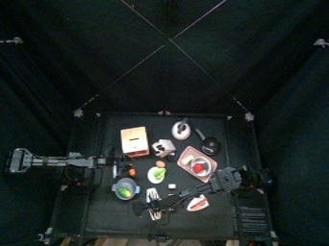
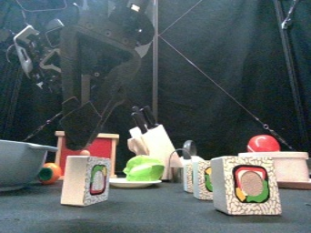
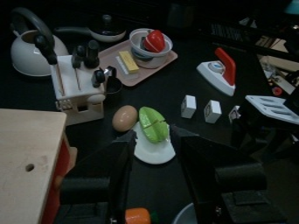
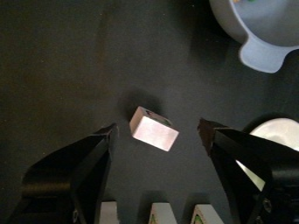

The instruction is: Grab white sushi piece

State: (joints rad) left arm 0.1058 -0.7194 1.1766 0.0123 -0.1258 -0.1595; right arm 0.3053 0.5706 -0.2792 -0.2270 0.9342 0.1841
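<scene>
The right pincer (image 4: 156,140) is hanging over the desk (image 4: 70,70) w/ both jaws spread wide apart, straddling the white sushi piece (image 4: 155,129), which is lying alone on the bare surface, tilted, touching neither jaw. Three sushi rolls (image 2: 85,179) are standing in a row near the desk's front edge in the front view. One light bowl (image 4: 263,31) is sitting well apart from the piece. The left pincer (image 3: 158,175) is raised well above the desk, jaws apart, nothing between them. Ahead of it: one small plate w/ a green item (image 3: 153,131), one brown egg-like thing (image 3: 124,117) just beside it, one kettle (image 3: 33,48), one pink tray (image 3: 142,63) carrying one red-and-white bowl (image 3: 153,41).
</scene>
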